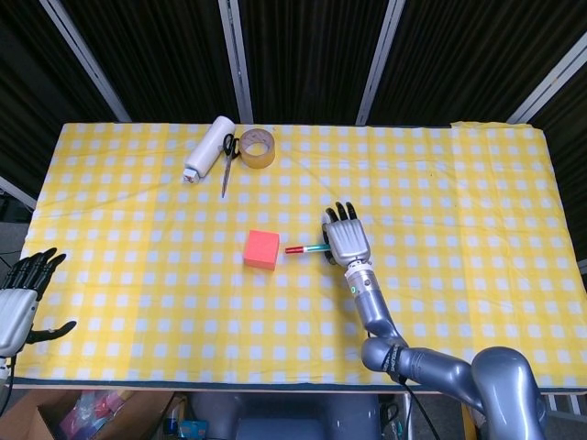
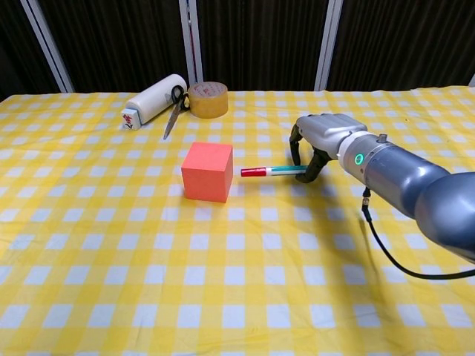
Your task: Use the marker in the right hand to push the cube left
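Right hand (image 2: 320,137) holds one marker (image 2: 273,171) level, its red tip just short of the single cube (image 2: 207,171) near the middle of the desk (image 1: 477,275).
The fingers (image 2: 306,169) curl down around the marker's back end; a small gap shows between its red cap and the cube's right face. Bare checked cloth stretches left of the cube to the desk's left edge, and in front of it to the near edge. At the back sit one white bottle (image 1: 208,148), one pair of scissors (image 1: 227,159) and one roll of tape (image 1: 257,148), close together and well apart from the cube. The left hand (image 1: 18,301) hangs off the front-left corner, fingers spread, holding nothing.
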Action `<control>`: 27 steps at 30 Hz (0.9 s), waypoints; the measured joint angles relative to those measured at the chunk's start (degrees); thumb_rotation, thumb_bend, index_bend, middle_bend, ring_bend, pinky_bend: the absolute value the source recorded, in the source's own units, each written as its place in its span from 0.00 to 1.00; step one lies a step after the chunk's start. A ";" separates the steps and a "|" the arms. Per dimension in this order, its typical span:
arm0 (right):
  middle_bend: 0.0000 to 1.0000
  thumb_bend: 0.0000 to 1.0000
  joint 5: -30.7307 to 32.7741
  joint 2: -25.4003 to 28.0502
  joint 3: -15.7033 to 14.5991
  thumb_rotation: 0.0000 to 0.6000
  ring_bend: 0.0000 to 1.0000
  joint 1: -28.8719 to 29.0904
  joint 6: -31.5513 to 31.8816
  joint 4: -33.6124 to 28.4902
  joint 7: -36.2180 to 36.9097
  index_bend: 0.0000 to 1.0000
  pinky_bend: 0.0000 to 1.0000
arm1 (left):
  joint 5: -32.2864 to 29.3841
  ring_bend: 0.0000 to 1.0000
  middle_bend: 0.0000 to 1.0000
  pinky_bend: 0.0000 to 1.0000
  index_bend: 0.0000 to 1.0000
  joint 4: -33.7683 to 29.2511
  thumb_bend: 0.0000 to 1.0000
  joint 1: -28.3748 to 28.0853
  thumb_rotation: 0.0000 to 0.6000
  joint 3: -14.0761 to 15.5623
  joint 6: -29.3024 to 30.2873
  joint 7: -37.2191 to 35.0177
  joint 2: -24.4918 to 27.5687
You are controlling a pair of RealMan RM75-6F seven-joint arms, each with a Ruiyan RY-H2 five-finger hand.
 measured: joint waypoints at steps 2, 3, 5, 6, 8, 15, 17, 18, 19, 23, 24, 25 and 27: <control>0.18 0.50 0.42 0.41 -0.06 1.00 0.03 -0.47 0.80 -0.78 -0.78 0.65 0.00 | 0.03 0.00 0.00 0.00 0.00 -0.02 0.00 -0.04 1.00 0.02 -0.07 0.08 0.02; 0.18 0.50 0.65 0.58 -0.07 1.00 0.03 -0.66 1.18 -1.16 -1.19 0.65 0.00 | 0.06 0.00 0.00 0.00 0.00 -0.03 0.00 -0.05 1.00 0.03 -0.08 0.12 0.02; 0.18 0.50 1.27 0.94 -0.05 1.00 0.03 -1.05 2.05 -2.17 -2.23 0.65 0.00 | 0.08 0.00 0.00 0.00 0.00 -0.05 0.00 -0.04 1.00 0.06 -0.09 0.12 0.03; 0.18 0.50 1.56 1.09 -0.03 1.00 0.03 -1.20 2.40 -2.66 -2.66 0.65 0.00 | 0.06 0.00 0.00 0.00 0.00 -0.05 0.00 -0.04 1.00 0.05 -0.09 0.10 0.03; 0.18 0.50 2.20 1.36 0.09 1.00 0.03 -1.52 3.29 -3.86 -3.55 0.65 0.00 | 0.04 0.00 0.00 0.00 0.00 -0.05 0.00 -0.04 1.00 0.05 -0.10 -0.03 0.05; 0.18 0.50 3.71 1.47 0.16 1.00 0.03 -2.15 6.34 -7.46 -6.74 0.65 0.00 | -0.21 0.00 0.00 0.00 0.00 0.34 0.00 -0.18 1.00 -0.17 -0.18 -0.01 -0.07; 0.18 0.50 4.21 1.14 0.14 1.00 0.03 -2.25 7.15 -8.25 -7.67 0.65 0.00 | -0.02 0.00 0.00 0.00 0.00 0.40 0.00 -0.12 1.00 -0.21 0.15 -0.09 -0.08; 0.18 0.50 4.45 0.93 0.17 1.00 0.03 -2.26 7.44 -8.51 -8.01 0.65 0.00 | 0.13 0.00 0.00 0.00 0.00 0.42 0.00 -0.07 1.00 -0.20 0.30 -0.14 -0.08; 0.18 0.50 4.67 0.66 0.26 1.00 0.03 -2.24 7.70 -8.67 -8.32 0.65 0.00 | 0.29 0.00 0.00 0.00 0.00 0.45 0.00 -0.01 1.00 -0.15 0.44 -0.18 -0.09; 0.18 0.50 5.74 -1.28 1.31 1.00 0.03 -1.37 7.99 -7.86 -9.00 0.65 0.00 | 0.18 0.00 0.00 0.00 0.00 0.40 0.00 0.01 1.00 -0.15 0.38 -0.24 -0.10; 0.18 0.50 5.99 -1.74 1.58 1.00 0.03 -1.09 7.97 -7.44 -9.18 0.65 0.00 | 0.12 0.00 0.00 0.00 0.00 0.38 0.00 0.01 1.00 -0.18 0.38 -0.30 -0.10; 0.18 0.50 6.21 -2.21 1.83 1.00 0.03 -0.79 7.92 -6.97 -9.36 0.65 0.00 | 0.05 0.00 0.00 0.00 0.00 0.37 0.00 0.03 1.00 -0.21 0.40 -0.37 -0.09; 0.18 0.50 6.57 -3.24 2.42 1.00 0.03 -0.06 7.72 -5.81 -9.65 0.65 0.00 | -0.04 0.00 0.00 0.00 0.00 0.37 0.00 0.04 1.00 -0.26 0.41 -0.50 -0.07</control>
